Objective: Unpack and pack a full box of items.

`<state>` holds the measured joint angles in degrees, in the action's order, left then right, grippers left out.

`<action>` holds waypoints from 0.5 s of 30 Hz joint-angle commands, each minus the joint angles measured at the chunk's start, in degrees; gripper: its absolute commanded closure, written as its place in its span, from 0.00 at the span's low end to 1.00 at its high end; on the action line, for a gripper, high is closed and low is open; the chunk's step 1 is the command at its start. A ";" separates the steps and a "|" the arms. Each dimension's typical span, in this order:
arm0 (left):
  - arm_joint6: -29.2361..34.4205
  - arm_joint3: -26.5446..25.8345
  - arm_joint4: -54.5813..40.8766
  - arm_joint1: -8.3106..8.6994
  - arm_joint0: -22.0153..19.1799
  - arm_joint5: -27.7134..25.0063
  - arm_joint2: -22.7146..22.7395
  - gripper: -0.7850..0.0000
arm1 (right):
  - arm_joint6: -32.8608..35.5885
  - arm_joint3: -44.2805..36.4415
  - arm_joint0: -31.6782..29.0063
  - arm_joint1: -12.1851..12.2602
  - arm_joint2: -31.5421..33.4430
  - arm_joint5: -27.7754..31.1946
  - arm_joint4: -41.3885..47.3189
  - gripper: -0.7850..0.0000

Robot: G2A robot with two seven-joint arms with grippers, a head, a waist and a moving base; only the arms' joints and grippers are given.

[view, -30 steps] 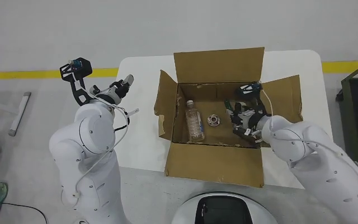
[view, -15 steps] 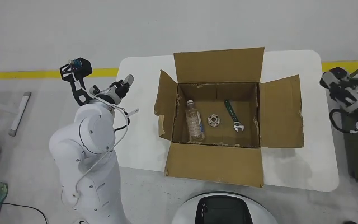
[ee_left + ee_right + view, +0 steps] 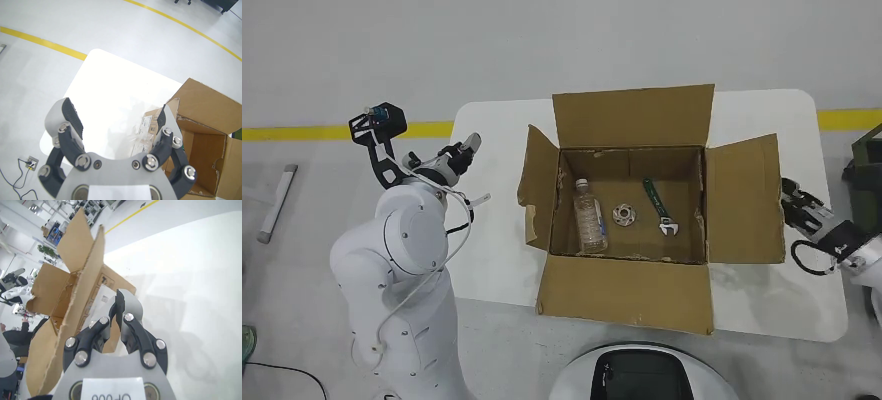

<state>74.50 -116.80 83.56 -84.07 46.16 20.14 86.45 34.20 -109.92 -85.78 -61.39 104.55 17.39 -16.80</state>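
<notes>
An open cardboard box [image 3: 627,290] stands in the middle of the white table [image 3: 492,250]. Inside it lie a clear plastic bottle [image 3: 589,218], a small round metal part [image 3: 622,213] and a green-handled wrench [image 3: 659,208]. My left gripper [image 3: 470,147] hangs over the table's left edge, well apart from the box; its wrist view has the fingers [image 3: 72,113] spread, open and empty [image 3: 114,109], with the box [image 3: 204,106] beyond. My right gripper [image 3: 790,190] sits just outside the box's right flap, shut [image 3: 118,298] with nothing in it, close beside the box wall [image 3: 51,289].
All four box flaps stand open and spread outward. Bare table lies left of the box and in a strip on its right. A yellow line [image 3: 302,131] crosses the floor behind. A dark green object [image 3: 867,170] stands off the table's right edge.
My right arm has left the box, where it was over the wrench, swung far right, and now sits beside the right flap. The wrench stays in the box. The left arm is unmoved.
</notes>
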 commanded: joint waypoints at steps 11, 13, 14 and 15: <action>0.00 0.00 0.00 0.00 0.00 0.00 0.00 0.00 | 14.91 -5.07 11.15 0.52 -16.08 0.20 -8.60 1.00; -0.39 0.12 -0.06 0.00 0.25 -0.04 0.03 0.00 | 16.80 -5.07 13.13 0.60 -18.08 -1.49 -12.60 1.00; -1.39 0.50 -0.75 0.00 1.14 -0.26 0.10 0.00 | 17.36 -5.68 13.72 0.62 -19.07 -1.74 -14.27 1.00; -2.02 0.47 -1.09 0.03 1.69 -0.70 0.20 0.00 | 17.45 -5.86 14.05 0.61 -19.81 -1.96 -14.76 1.00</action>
<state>73.44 -116.40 82.91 -84.06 47.11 19.83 86.57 51.59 -115.49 -72.04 -60.77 85.41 15.59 -30.78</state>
